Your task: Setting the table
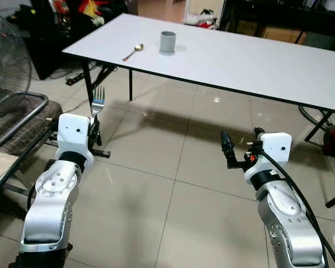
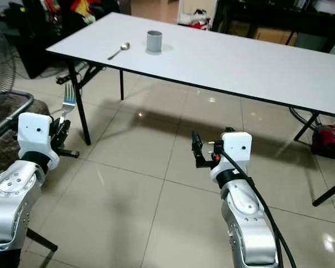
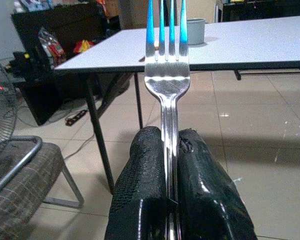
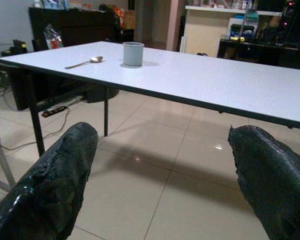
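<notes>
The robot stands on the tiled floor, a little way back from the white table [image 1: 240,56]. Its left gripper [image 1: 95,127] has both black fingers squeezed tight on the handle of a fork [image 1: 97,102], with the prongs pointing forward, so the fork will not slip while it is carried. The right gripper [image 1: 228,149] holds nothing, and its two fingers are wide apart, ready to help. On the table a spoon [image 1: 133,52] lies just beside a grey cup [image 1: 167,42]. I think the fork should go near them to finish that place.
</notes>
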### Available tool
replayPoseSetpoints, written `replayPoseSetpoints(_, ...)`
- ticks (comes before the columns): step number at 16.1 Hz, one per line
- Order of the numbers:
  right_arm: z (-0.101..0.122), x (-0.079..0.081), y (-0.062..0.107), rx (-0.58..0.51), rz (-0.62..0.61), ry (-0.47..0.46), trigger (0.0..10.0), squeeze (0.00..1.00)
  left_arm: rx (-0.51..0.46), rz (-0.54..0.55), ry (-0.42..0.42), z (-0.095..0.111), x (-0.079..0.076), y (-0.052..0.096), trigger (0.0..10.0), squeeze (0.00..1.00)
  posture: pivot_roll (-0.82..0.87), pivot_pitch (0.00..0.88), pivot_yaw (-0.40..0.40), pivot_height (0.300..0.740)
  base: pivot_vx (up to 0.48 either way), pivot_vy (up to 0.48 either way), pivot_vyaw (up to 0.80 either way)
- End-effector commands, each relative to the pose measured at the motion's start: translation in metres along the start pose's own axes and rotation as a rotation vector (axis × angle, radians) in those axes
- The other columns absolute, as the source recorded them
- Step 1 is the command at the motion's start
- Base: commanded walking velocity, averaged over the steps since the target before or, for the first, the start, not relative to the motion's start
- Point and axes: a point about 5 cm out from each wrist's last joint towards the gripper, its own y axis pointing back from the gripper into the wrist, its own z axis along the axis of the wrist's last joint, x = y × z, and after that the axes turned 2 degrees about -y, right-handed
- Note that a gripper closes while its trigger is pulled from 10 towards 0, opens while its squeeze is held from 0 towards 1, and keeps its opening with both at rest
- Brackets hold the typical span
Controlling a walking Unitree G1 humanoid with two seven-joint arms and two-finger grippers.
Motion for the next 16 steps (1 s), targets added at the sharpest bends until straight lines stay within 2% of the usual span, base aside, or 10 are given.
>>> replayPoseSetpoints(1,0.0025,0.0002,-0.0014,-0.010,0.007,-0.006,10.0,0.00,-0.020,-0.014,0.004,0.0064,-0.0008,-0.0009,10.0,0.00,0.04,0.000,-0.059,0.740,0.334,0.000,0.00)
replayPoseSetpoints(5,0.0025,0.0011,-0.0011,-0.006,0.018,-0.003,10.0,0.00,-0.019,-0.014,0.009,0.0060,-0.0010,-0.0010,10.0,0.00,0.04,0.000,-0.060,0.740,0.341,0.000,0.00)
replayPoseSetpoints(6,0.0032,0.0020,-0.0018,0.000,0.030,0.040,10.0,0.00,-0.020,-0.016,0.010,0.0062,-0.0011,-0.0012,10.0,0.00,0.04,0.000,-0.059,0.740,0.345,0.000,0.00)
replayPoseSetpoints(8,0.0037,0.0021,-0.0027,-0.002,0.031,0.048,10.0,0.00,-0.021,-0.017,0.008,0.0063,-0.0004,-0.0021,10.0,0.00,0.03,0.000,-0.058,0.740,0.343,0.000,0.80)
replayPoseSetpoints(10,0.0037,0.0012,-0.0023,-0.011,0.018,0.001,10.0,0.00,-0.022,-0.019,0.008,0.0068,-0.0005,-0.0025,10.0,0.00,0.04,0.000,-0.058,0.740,0.343,0.000,0.00)
replayPoseSetpoints(16,0.0051,0.0000,-0.0029,-0.014,0.017,0.001,10.0,0.00,-0.024,-0.029,0.004,0.0071,-0.0015,-0.0038,10.0,0.00,0.03,0.000,-0.060,0.740,0.346,0.000,0.00)
